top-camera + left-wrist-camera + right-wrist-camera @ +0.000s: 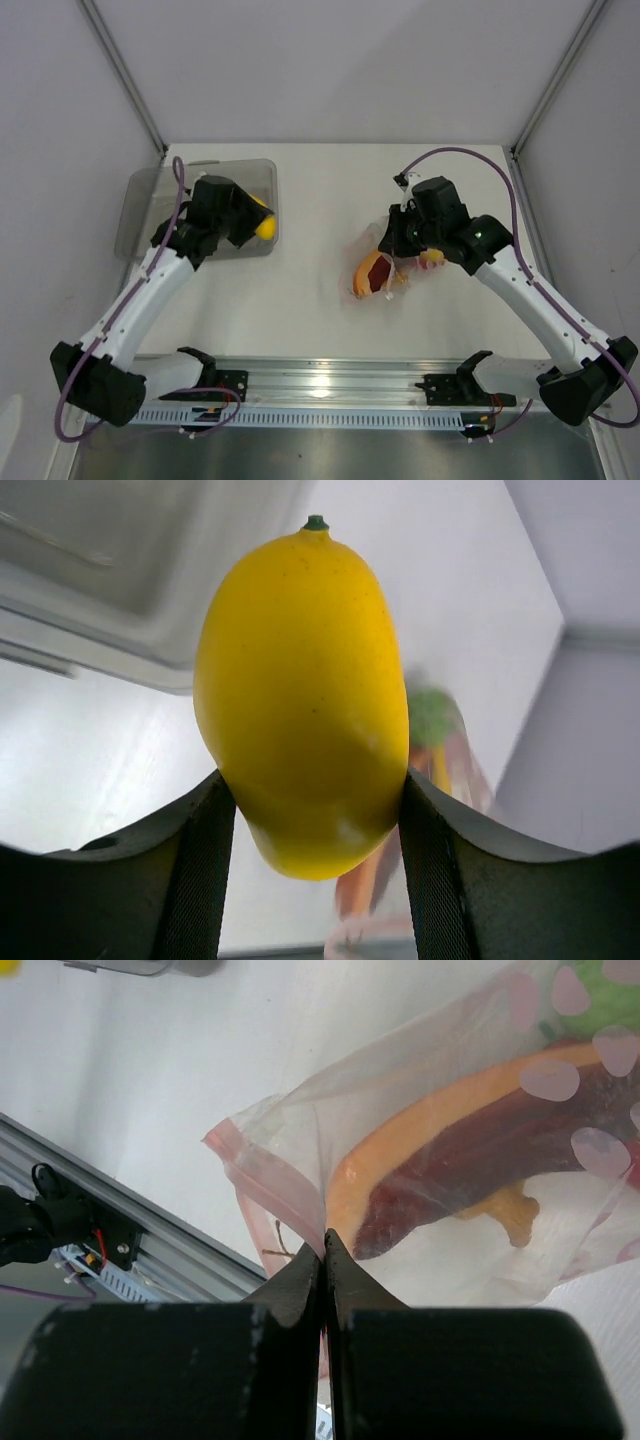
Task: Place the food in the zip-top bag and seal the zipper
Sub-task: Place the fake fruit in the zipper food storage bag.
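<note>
A yellow toy fruit (300, 690) with a green stem tip, one piece of the food, is pinched between the fingers of my left gripper (315, 785). In the top view this yellow fruit (263, 226) hangs over the right edge of the grey tray (140, 210). The zip-top bag (378, 270) lies mid-table, its mouth edge pinched in my shut right gripper (325, 1240). The pinkish-red zipper (262, 1182) runs along that mouth. Through the bag (330, 1130) I see an orange-red slice (470, 1150), a small orange bit (510, 1210) and a green fruit (610, 1010).
The grey translucent tray (120, 570) sits at the back left under the left arm. A metal rail (320, 385) runs along the near edge. White walls and frame posts (125, 75) close in the sides and back.
</note>
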Robot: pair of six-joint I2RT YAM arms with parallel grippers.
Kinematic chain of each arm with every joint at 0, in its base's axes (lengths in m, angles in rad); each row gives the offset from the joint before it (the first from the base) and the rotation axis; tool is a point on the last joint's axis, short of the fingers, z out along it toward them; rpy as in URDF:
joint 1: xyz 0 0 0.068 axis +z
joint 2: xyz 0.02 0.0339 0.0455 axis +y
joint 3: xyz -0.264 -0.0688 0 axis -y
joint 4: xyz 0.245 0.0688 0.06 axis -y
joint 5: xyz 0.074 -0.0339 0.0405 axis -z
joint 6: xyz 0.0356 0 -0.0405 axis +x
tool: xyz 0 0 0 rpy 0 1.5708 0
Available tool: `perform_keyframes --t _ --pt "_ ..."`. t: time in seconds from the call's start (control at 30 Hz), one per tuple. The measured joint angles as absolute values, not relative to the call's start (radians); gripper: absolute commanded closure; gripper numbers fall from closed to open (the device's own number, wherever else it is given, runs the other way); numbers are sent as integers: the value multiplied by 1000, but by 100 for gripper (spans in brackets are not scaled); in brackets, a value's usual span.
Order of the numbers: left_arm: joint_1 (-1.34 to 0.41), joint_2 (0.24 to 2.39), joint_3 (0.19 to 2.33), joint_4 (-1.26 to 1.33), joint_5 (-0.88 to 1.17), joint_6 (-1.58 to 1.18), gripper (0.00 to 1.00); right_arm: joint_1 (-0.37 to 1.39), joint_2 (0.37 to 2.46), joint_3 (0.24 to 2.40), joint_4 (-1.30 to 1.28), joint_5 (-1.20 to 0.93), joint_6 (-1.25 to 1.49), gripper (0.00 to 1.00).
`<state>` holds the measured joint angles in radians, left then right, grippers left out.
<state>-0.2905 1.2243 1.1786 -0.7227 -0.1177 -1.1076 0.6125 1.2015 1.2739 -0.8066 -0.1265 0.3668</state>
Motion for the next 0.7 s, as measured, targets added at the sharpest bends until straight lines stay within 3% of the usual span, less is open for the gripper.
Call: perform_keyframes --t 0.3,0.47,0.7 --pt "-608 810 715 -152 179 -961 99 610 1203 1318 -819 -174 411 100" --pt "-748 900 729 25 324 -867 99 610 1201 1319 -820 -205 437 100" --pt "-882 1045 815 34 371 -754 99 610 1174 1319 -822 -242 461 100"
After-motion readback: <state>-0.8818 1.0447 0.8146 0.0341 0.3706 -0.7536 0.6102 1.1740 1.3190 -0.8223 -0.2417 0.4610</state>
